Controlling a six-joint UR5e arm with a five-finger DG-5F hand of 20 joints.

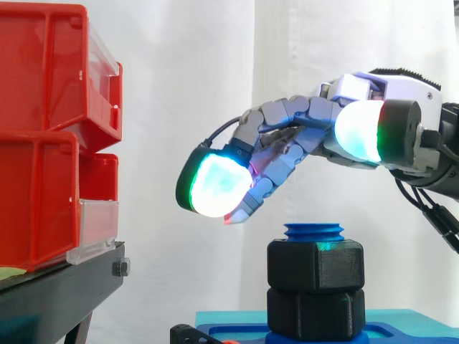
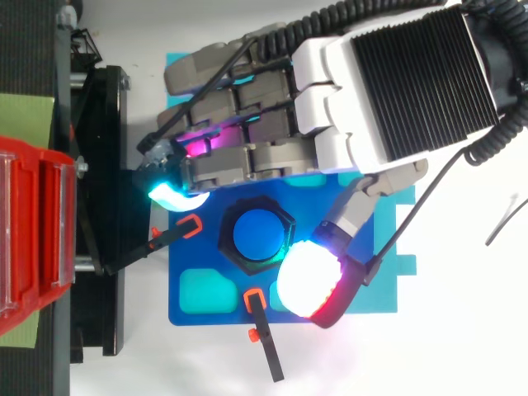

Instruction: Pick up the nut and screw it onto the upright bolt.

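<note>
hand (image 2: 388,91): above the fixture, reaching in from the right of the side view, palm down; fingers loosely bent, thumb set wide apart from them, nothing held between.
fingertips (image 1: 219,185): one glows white and cyan, up and to the left of the bolt's top, clear of it; from above, the fingers lie along the far side of the nut.
thumb pad (image 2: 309,279): glows white with a red edge, just beside the nut on the side away from the fingers; from the side it sits well above the nut.
nut (image 1: 315,265): black, hexagonal, already on the bolt, untouched by the hand; its bore stands vertical and its flat faces lie level.
lower nut (image 1: 315,312): a second black hex nut right under the first, touching it, on the same axis.
bolt (image 1: 313,231): blue, upright, long axis vertical, threaded end pointing up and showing just above the nut; seen end-on from above as a blue disc inside the black hexagon.
base plate (image 2: 198,313): blue, flat, carrying the bolt, resting on a teal block (image 1: 401,319).
clamps (image 2: 266,346): black arms with orange tips at the plate's edges.
red bins (image 1: 43,136): stacked on a black stand (image 1: 57,287), well left of the bolt.
tabletop (image 2: 462,330): white.
</note>
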